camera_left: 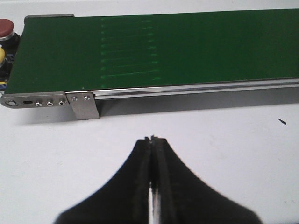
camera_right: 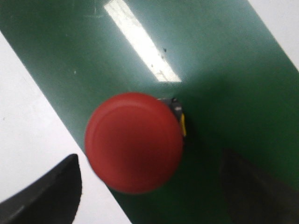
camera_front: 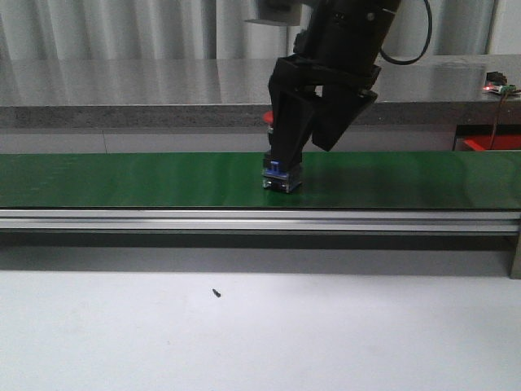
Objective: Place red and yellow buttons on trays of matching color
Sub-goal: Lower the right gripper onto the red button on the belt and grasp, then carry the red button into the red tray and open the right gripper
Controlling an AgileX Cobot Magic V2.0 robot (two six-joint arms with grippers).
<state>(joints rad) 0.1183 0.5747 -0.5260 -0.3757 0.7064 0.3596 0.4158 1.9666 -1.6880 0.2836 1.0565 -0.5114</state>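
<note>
Left hand (camera_left: 153, 140): fingers pressed together, holding nothing, above the white bench (camera_left: 196, 135) just beside the green conveyor belt (camera_left: 187, 46); a second red button (camera_left: 6, 28) sits past the belt's end. Right hand (camera_right: 149, 186): fingers spread apart, lowered over the belt, with the red button (camera_right: 134, 142) between them, apparently untouched by either finger.

Factory-style lab: green conveyor belt (camera_front: 146, 179)
</note>
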